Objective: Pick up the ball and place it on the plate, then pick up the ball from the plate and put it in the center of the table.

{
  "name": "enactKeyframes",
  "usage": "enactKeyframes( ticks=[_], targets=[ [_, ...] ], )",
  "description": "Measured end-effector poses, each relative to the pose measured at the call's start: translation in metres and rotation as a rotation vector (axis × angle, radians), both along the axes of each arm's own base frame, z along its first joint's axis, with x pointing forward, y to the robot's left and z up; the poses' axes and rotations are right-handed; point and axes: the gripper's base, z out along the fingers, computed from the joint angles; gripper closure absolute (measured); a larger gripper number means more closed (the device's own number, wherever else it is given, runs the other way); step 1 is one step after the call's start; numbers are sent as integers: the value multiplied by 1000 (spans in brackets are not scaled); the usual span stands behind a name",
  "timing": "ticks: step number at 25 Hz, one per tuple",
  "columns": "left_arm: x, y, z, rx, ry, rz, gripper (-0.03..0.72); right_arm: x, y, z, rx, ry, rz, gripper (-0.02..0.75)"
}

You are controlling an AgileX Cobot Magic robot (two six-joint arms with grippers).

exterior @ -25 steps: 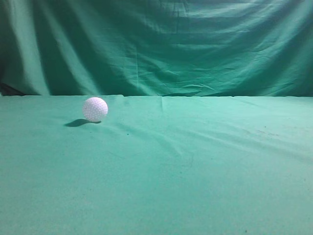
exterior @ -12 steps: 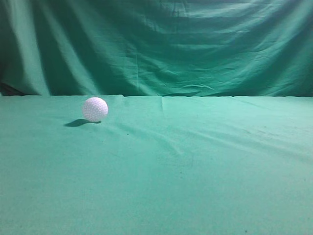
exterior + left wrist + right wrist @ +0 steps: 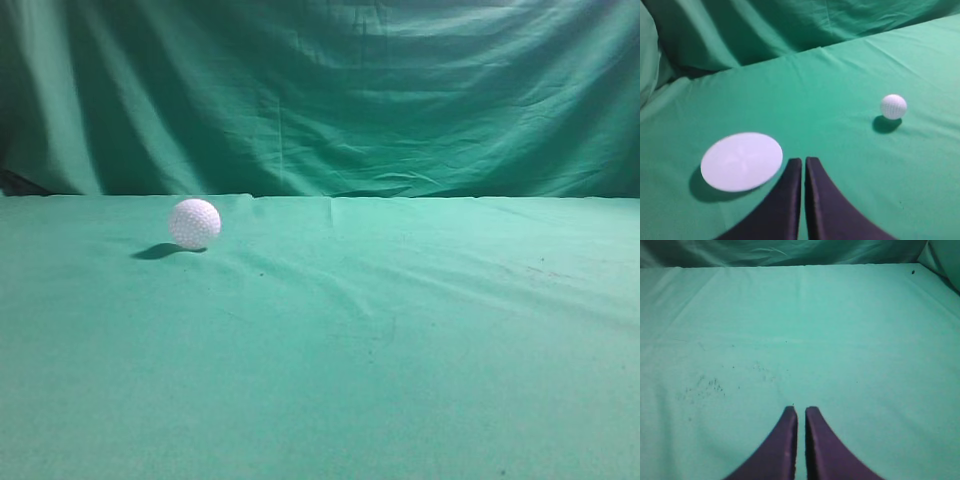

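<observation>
Apparently idle: ball [image 3: 194,223] on table [image 3: 400,330], plate [image 3: 741,161] apart (both grippers closed).

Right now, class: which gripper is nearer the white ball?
Left. The left gripper has the ball ahead to its right; the right gripper sees only cloth.

Left dark two-fingered gripper [image 3: 803,161] and right dark two-fingered gripper [image 3: 801,410] are each hovering above the surface, fingers pressed nearly together, gripping nothing.
</observation>
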Motion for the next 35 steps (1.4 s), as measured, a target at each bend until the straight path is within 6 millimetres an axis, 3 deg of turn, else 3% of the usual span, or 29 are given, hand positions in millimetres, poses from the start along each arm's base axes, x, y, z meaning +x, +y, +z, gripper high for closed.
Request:
enactKeyframes(
  ticks=[5,35],
  targets=[
    [4,1,-27,-50,60,23,688,0,0,0,0,0,0,689],
    [3,7,-33,-30,121,87,688,0,0,0,-1,0,0,689]
  ],
)
